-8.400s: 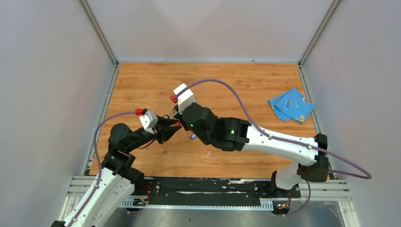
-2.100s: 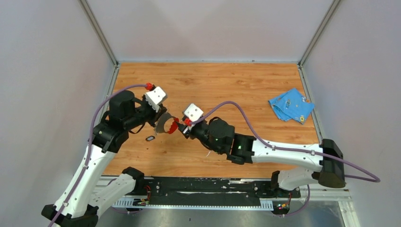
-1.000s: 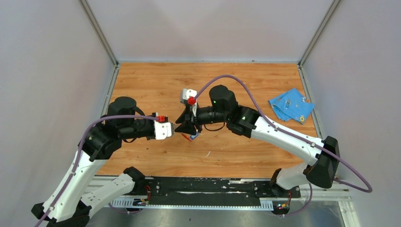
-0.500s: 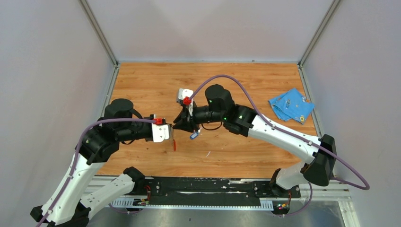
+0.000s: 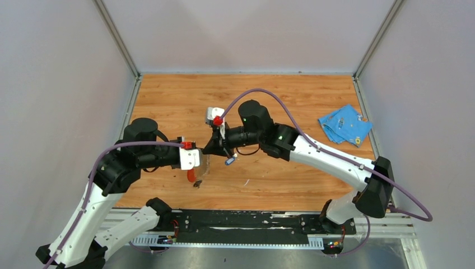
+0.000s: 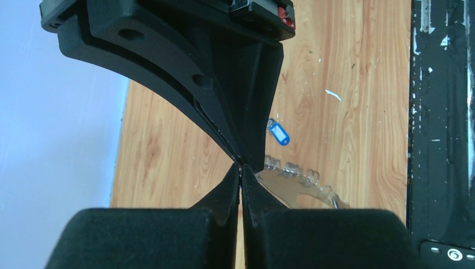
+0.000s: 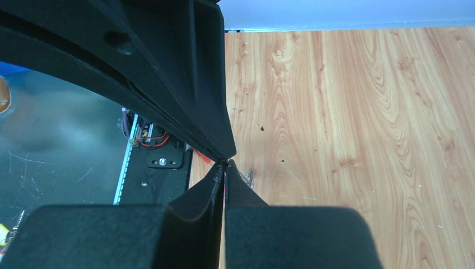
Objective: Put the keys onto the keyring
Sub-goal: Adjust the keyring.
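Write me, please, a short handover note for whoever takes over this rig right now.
Left gripper: shut. Right gripper: shut. Their tips meet above the table.
Keyring: hangs right by the meeting tips; I cannot tell which gripper pinches it.
Blue key tag: loose on the table, off the ring.
Black key: not clearly seen.
Done: no key visibly on the ring.
Left: thread the keys onto it.

Blue key (image 5: 229, 161) tag lying flat on table (image 5: 313, 101), loose. Keyring (image 5: 192, 175) just left: curved strap, red end, silvery-grey remainder.
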{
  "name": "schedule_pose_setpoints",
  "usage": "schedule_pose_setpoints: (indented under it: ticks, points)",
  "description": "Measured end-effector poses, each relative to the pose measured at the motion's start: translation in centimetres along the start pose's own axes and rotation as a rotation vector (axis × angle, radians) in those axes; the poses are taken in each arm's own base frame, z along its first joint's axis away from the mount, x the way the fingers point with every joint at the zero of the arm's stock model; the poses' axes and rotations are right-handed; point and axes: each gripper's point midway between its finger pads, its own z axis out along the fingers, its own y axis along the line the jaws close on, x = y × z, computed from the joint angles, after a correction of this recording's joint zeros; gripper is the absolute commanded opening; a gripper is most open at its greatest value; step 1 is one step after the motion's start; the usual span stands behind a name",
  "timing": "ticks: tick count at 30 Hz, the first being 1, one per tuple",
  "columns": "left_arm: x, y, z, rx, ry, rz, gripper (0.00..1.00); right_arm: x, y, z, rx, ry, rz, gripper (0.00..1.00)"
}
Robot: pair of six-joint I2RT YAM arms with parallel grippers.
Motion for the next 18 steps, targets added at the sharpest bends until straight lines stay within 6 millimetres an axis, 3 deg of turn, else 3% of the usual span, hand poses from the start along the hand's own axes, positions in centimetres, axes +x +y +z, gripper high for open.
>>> schedule_pose_setpoints:
  ticks: [2,3,5,7,11,15,18]
  points:
    - [0.1,-0.2,0.0,0.008,0.002,-0.005,0.0,0.1,0.2,0.1,-0.014,0.002,0.007,0.0]
    - [0.1,-0.3,0.0,0.01,0.003,-0.007,0.05,0.1,0.2,0.1,-0.016,0.002,0.01,0.0]
    - [0.1,-0.3,-0.1,0.01,0.001,-0.015,0.4,0.1,0.3,0.1,-0.015,-0.006,0.016,0.0]
    - [0.0,-0.4,0.0,0.01,-0.003,-0.039,0.51,0.5,0.5,-0.1,-0.011,-0.02,0.024,0.0]
    - [-0.1,-0.5,-0.2,0.0,-0.004,-0.089,0.51,2.0,1.4,-0.9,-0.004,-0.045,0.066,0.0]
    - [-0.1,-0.3,-0.8,-0.035,0.004,-0.105,0.38,2.2,2.0,-1.4,-0.008,-0.083,0.096,0.0]
    - [0.0,-0.5,-1.3,-0.056,0.002,-0.104,0.35,1.9,2.5,-1.7,-0.021,-0.115,0.109,0.0]
